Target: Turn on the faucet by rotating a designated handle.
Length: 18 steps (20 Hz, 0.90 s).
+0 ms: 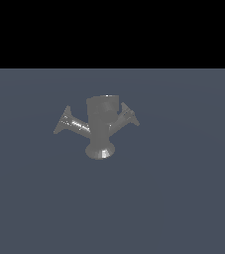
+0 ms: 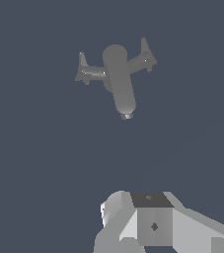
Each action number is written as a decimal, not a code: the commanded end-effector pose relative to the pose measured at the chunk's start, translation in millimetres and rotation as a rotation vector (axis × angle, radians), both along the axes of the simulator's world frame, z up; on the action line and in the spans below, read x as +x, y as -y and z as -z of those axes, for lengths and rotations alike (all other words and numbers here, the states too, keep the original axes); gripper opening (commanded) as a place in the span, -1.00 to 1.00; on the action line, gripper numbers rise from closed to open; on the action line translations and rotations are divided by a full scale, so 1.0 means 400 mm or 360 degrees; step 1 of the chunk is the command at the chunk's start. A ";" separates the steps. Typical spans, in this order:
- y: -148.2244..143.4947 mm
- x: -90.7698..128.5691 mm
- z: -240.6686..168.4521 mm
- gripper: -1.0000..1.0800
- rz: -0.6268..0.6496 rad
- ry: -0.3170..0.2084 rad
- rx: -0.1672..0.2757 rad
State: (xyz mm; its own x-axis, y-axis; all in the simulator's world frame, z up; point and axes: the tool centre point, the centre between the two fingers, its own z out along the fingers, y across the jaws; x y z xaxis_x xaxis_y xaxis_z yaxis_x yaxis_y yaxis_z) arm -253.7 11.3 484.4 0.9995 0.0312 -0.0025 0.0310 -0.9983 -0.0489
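Nearest in the wrist view, the gripper [image 2: 155, 225] shows only its body, so whether its fingers are apart cannot be told. Farther off stands the faucet [image 1: 102, 126], its handle [image 1: 70, 122] pointing toward nine o'clock in the exterior view. The risk is nudging the stubby arm [image 1: 126, 117] instead.

Tool in wrist view only, low in frame.

Pale grey blocky tool [image 2: 153, 225] partly visible in the wrist view; fingertips cut off, so jaw state cannot be told. Nothing held in sight. Arm not seen in exterior view.

one faucet [image 1: 102, 124], two side arms, one gripper [image 2: 150, 222]
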 end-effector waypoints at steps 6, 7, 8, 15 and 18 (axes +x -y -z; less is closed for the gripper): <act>-0.059 0.084 0.277 0.14 -0.0037 -0.0262 -0.0038; -0.109 0.089 0.316 0.20 -0.0091 -0.0289 -0.0037; -0.106 0.110 0.351 0.20 -0.0096 -0.0291 -0.0129; -0.221 0.234 0.547 -0.05 0.0063 -0.0266 -0.0160; -0.212 0.303 0.623 -0.12 0.0098 -0.0215 -0.0216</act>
